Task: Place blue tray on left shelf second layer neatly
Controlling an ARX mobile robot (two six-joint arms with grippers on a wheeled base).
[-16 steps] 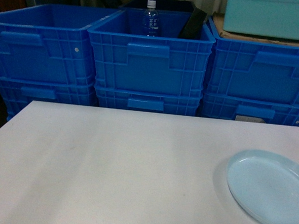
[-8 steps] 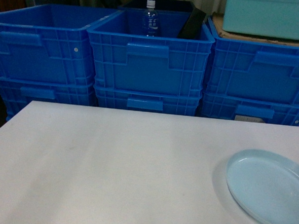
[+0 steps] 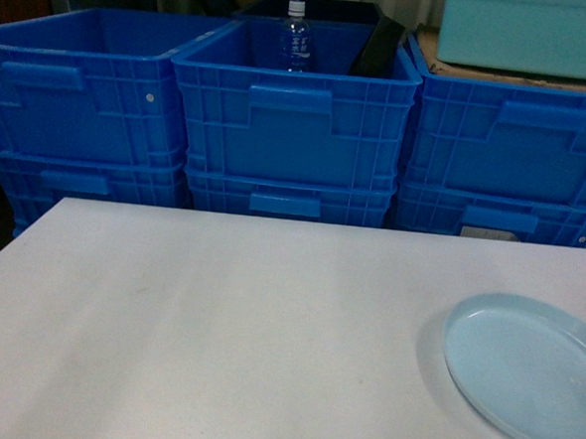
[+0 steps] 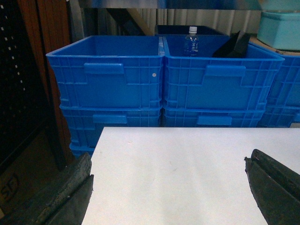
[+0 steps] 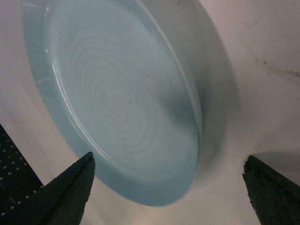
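On the white bench [image 3: 217,324], the blue tray [image 3: 522,373] lay at the near right, not yet lifted. My right tool [image 5: 164,187] hung spread above it; the left tool [image 4: 168,187] was spread too. No shelf showed; pickup and placement remained.

Both end effectors, left [image 4: 171,187] and right [image 5: 166,187], apparently spread wide.
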